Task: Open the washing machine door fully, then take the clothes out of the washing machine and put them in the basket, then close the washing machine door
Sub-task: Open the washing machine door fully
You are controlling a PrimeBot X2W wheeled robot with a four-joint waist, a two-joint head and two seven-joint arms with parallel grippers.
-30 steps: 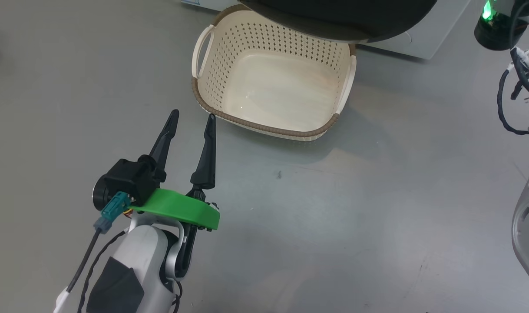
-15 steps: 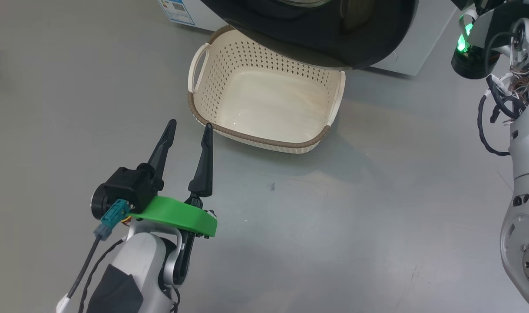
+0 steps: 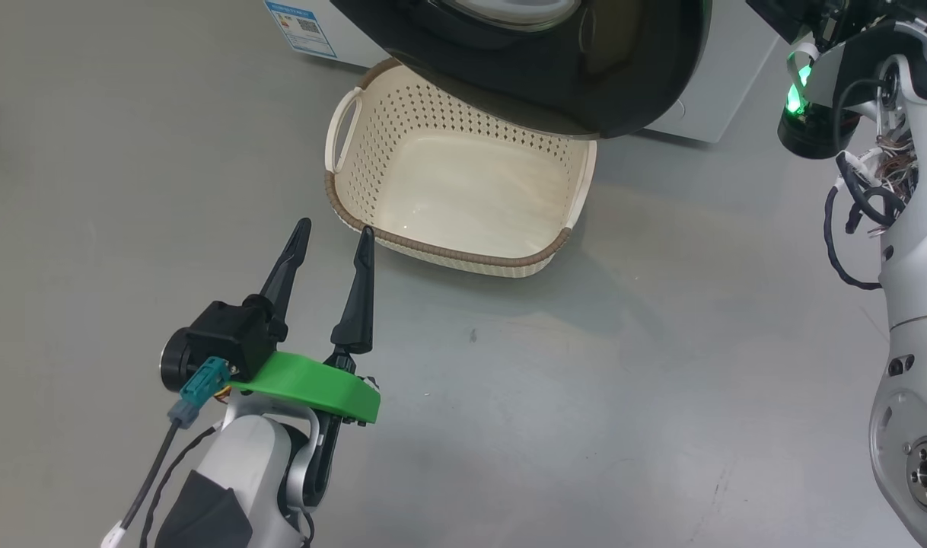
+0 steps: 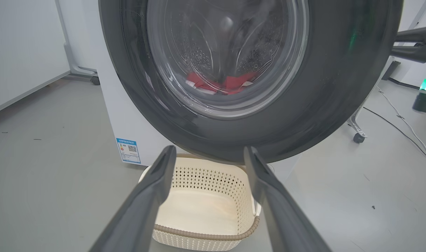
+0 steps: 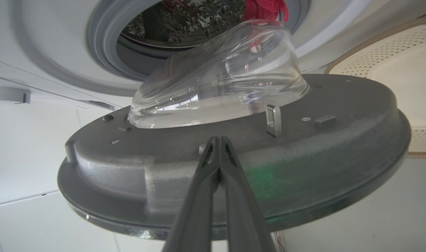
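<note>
Grey floor (image 3: 585, 426) holds the basket (image 3: 448, 250) right under the half-open washing machine door (image 3: 555, 84), so I press my right gripper (image 5: 218, 140), fingers together, against its inner face to swing it wider; left gripper (image 3: 336, 226) hangs spread; clothes (image 4: 230, 82) lie in the drum (image 5: 178, 24).

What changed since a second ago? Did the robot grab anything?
Mostly the head camera tilted up: the basket slid down the picture, and more washing machine door and right arm came into view. Nothing was grabbed or let go. The left end effector stays open, the right end effector shut at the door; the basket is still empty.
</note>
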